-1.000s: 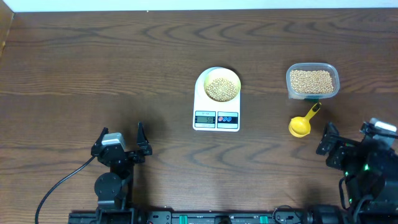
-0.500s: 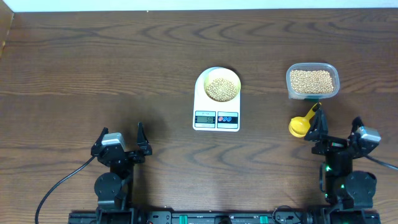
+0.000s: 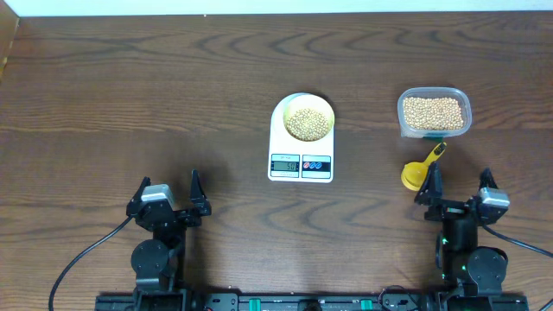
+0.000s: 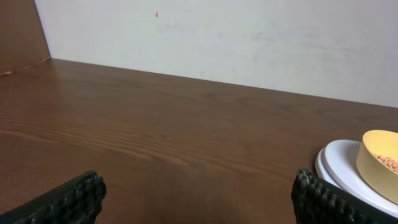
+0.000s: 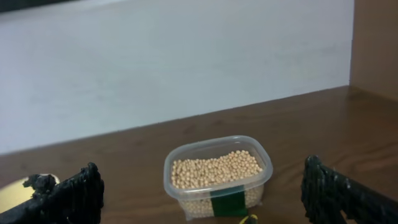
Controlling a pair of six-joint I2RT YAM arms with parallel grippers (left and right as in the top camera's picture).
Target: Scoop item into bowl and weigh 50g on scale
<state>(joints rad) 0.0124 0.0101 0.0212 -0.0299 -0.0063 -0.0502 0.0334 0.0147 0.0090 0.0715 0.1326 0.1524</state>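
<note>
Left gripper and right gripper, both at the near edge of the table, jaws spread fully and holding nothing. The left stands well apart from the task's things, the right is moving near the yellow scoop, which leaves the scale loaded by nothing but its bowl. The pale yellow bowl sits centred on the round platform at the far end of the scale and carries a mound of soybeans; so placed, bowl and contents alone bear on the reading (the display digits are too small to read). The scale's long axis runs near to far, display and buttons towards the robot, platform away. The clear container, holding the stock of beans, lies to the right, long axis across the table. The yellow scoop, apparently empty, lies on the table between container and right gripper, cup nearer the robot, handle pointing away and rightwards to the container's near wall, which its tip appears to touch. Judged from this layout, scooping is over and only the reading needs confirming
</note>
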